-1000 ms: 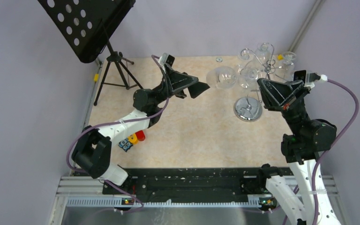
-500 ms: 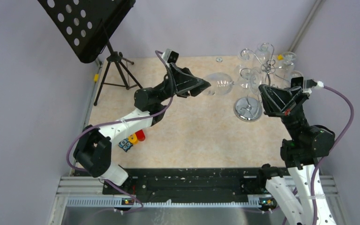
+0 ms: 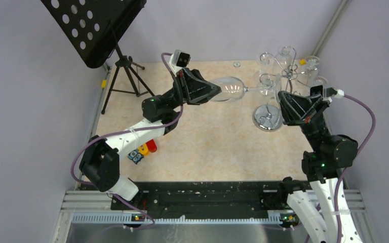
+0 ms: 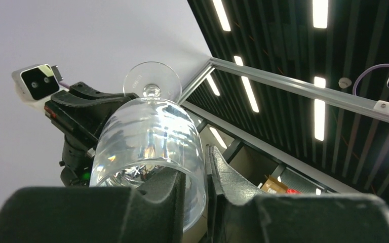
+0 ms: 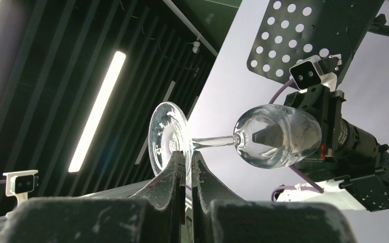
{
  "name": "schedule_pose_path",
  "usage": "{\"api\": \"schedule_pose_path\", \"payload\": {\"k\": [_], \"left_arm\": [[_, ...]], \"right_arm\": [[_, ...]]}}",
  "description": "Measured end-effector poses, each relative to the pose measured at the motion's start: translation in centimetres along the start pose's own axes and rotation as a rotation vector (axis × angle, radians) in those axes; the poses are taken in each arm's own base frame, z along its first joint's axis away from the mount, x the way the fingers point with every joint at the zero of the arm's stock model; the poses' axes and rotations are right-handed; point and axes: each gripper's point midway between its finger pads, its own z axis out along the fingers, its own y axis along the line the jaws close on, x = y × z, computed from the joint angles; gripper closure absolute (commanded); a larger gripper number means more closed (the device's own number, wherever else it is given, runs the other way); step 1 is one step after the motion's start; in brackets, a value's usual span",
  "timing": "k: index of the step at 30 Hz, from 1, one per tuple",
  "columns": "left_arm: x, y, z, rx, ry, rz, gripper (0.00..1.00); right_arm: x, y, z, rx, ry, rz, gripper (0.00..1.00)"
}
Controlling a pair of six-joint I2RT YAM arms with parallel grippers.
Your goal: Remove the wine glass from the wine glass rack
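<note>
While the left hand clamped the bowl rim of the wine glass, the right hand pinched its foot, both closed tight on it. The glass lay sideways in the air near the far edge of the surface, just left of the wine glass rack by the far right corner.

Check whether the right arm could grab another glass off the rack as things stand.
Probably not yet. The right gripper is shut on the foot of the wine glass, which the left gripper holds by its rim. The wine glass rack stands close by, but those jaws aren't free.
</note>
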Motion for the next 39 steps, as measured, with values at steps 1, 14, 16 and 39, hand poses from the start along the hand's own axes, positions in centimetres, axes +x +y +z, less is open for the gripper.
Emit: {"api": "schedule_pose_path", "payload": {"k": [1, 14, 16, 39], "left_arm": [[0.1, -0.1, 0.0, 0.006, 0.002, 0.004, 0.99], [0.2, 0.0, 0.1, -0.031, 0.011, 0.082, 1.00], [0.7, 0.2, 0.2, -0.055, 0.034, 0.102, 1.00], [-5.5, 5.1, -3.7, -0.791, -0.066, 0.726, 1.00]], "right_arm": [[-0.1, -0.1, 0.0, 0.003, -0.003, 0.001, 1.00], [-1.2, -1.1, 0.1, 0.035, -0.060, -0.059, 0.65], [-1.5, -1.9, 0.2, 0.059, -0.067, -0.068, 0.53], [-6.9, -11.2, -1.4, 0.466, -0.256, -0.261, 0.29]]}}
